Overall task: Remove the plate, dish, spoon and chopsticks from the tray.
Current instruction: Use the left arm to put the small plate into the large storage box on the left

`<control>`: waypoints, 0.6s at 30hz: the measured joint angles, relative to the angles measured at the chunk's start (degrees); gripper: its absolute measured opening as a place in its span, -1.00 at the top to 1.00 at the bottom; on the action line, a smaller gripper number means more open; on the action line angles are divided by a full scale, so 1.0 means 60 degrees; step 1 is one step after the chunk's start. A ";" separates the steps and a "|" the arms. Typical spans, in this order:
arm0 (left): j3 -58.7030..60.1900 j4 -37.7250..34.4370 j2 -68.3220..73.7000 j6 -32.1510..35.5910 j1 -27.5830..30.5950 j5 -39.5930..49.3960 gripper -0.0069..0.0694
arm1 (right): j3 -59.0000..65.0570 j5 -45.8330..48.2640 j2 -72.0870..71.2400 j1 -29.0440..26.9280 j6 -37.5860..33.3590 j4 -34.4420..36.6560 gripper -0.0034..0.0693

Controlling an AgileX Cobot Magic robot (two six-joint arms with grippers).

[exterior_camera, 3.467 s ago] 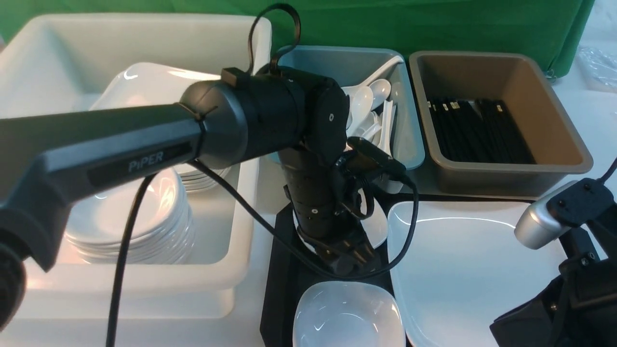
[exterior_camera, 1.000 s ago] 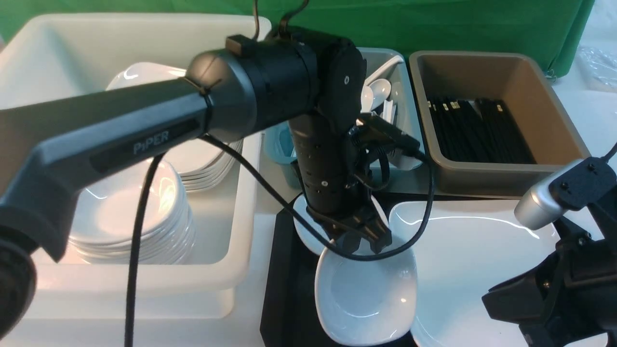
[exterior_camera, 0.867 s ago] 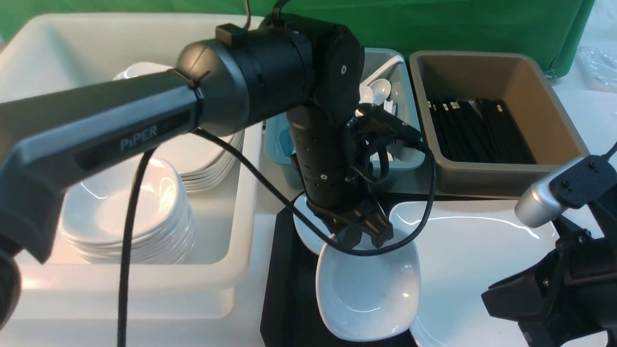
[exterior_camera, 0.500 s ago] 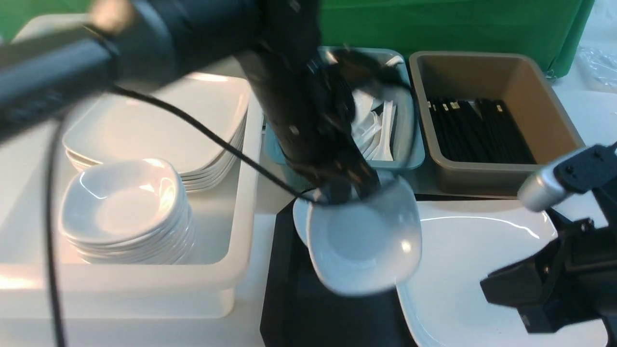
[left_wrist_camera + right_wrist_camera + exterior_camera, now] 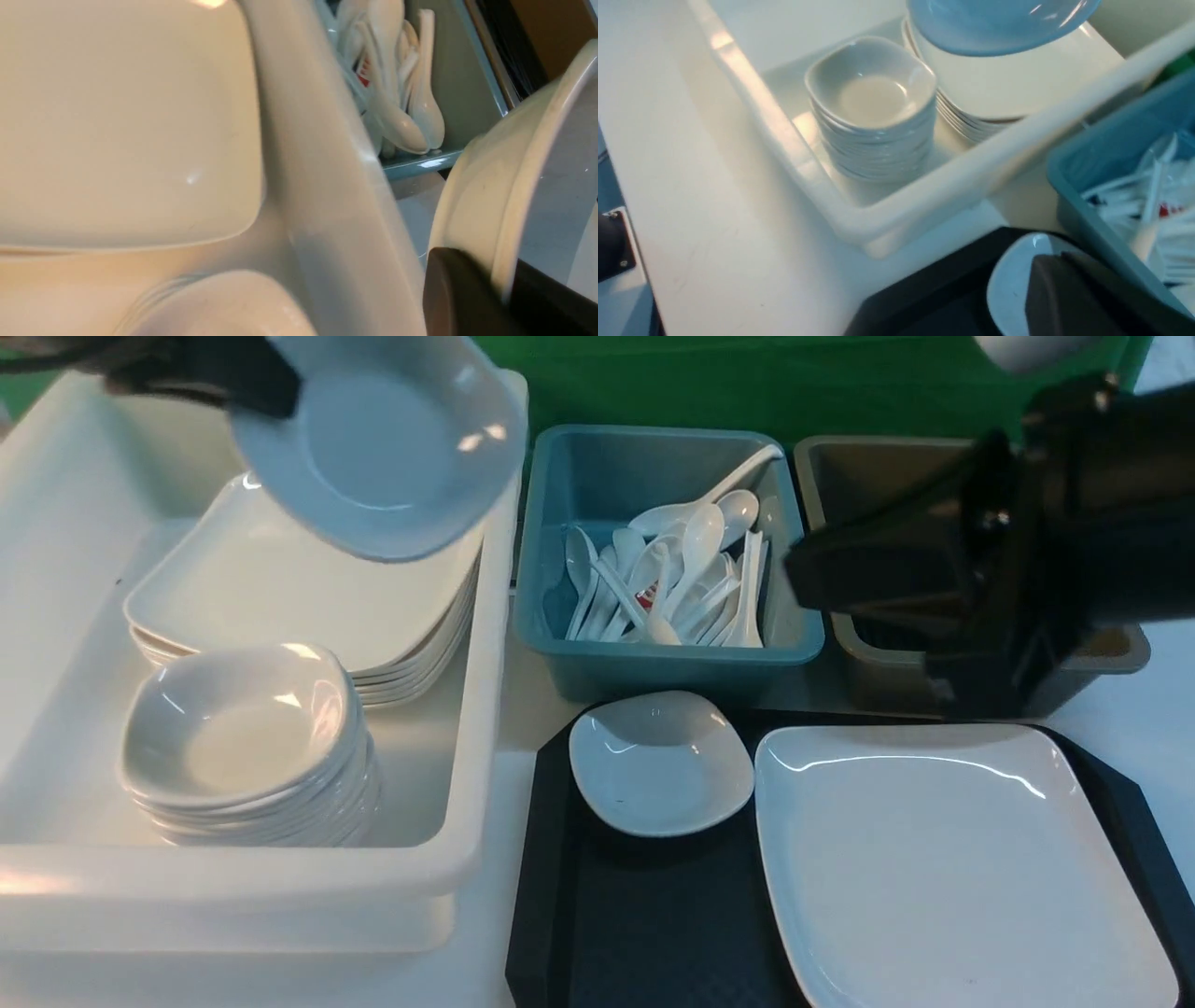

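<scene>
1. Closest to me, the black tray [image 5: 644, 933] lies on the white bench [image 5: 476, 980]. The plate [image 5: 934, 859] sits flat on the tray's right part and covers most of it.
2. A small dish [image 5: 661, 763] rests upright on the tray's far left corner, just beside the plate's rim.
3. Left of the tray stands a large white bin [image 5: 485, 709]. It holds a dish stack [image 5: 245, 737] at the near end and a plate stack [image 5: 308, 588] behind that.
4. Beyond the tray is a blue bin [image 5: 653, 677] with a heap of white spoons [image 5: 691, 569] in it.
5. The right arm [image 5: 1074, 523] stretches in from the right, blurred, above the brown bin [image 5: 1125, 649], and hides most of it. The right pincer [image 5: 822, 581] points leftward toward the blue bin with its fingers together.
6. Farthest and highest, the left arm sits at the far left corner, mostly out of the front view.
7. The left pincer [image 5: 266, 392] is clamped on the rim of the held dish [image 5: 378, 448]. That dish hangs tilted with its hollow facing me, over the plate stack and clear of it. The wrist view shows the rim pinched between the dark fingers [image 5: 460, 294].
</scene>
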 joint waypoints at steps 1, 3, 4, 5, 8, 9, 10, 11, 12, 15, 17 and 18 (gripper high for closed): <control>0.0436 -0.0347 -0.0126 0.0177 0.0519 -0.0004 0.78 | -0.0215 0.0000 0.0238 0.0196 -0.0009 -0.0014 0.85; 0.1471 -0.0889 -0.0357 0.0521 0.1466 -0.0038 0.78 | -0.0624 -0.0060 0.0662 0.0587 -0.0019 -0.0039 0.85; 0.1863 -0.0991 -0.0403 0.0590 0.1728 -0.0095 0.78 | -0.0718 -0.0090 0.0808 0.0715 -0.0039 -0.0052 0.85; 0.2257 -0.1059 -0.0489 0.0646 0.1952 -0.0239 0.78 | -0.0860 -0.0130 0.0943 0.0838 -0.0083 -0.0052 0.85; 0.3583 -0.1169 -0.0698 0.0683 0.2450 -0.0937 0.78 | -0.1142 -0.0254 0.1319 0.1229 -0.0216 -0.0076 0.85; 0.4090 -0.1183 -0.0773 0.0695 0.2529 -0.1229 0.78 | -0.1180 -0.0338 0.1414 0.1328 -0.0222 -0.0096 0.85; 0.4159 -0.1183 -0.0774 0.0695 0.2541 -0.1256 0.78 | -0.1180 -0.0366 0.1437 0.1351 -0.0226 -0.0096 0.85; 0.4414 -0.1183 -0.0804 0.0695 0.2542 -0.1386 0.78 | -0.1189 -0.0403 0.1465 0.1394 -0.0226 -0.0096 0.85; 0.4823 -0.1174 -0.0841 0.0695 0.2542 -0.1588 0.78 | -0.1193 -0.0447 0.1500 0.1432 -0.0226 -0.0096 0.85; 0.5404 -0.1174 -0.0842 0.0704 0.2542 -0.2062 0.78 | -0.1193 -0.0465 0.1508 0.1432 -0.0234 -0.0099 0.84; 0.5587 -0.1047 -0.0842 0.0704 0.2542 -0.2142 0.77 | -0.1200 -0.0465 0.1508 0.1432 -0.0234 -0.0099 0.85; 0.5611 -0.0936 -0.0842 0.0673 0.2542 -0.2132 0.75 | -0.1200 -0.0465 0.1508 0.1432 -0.0225 -0.0099 0.84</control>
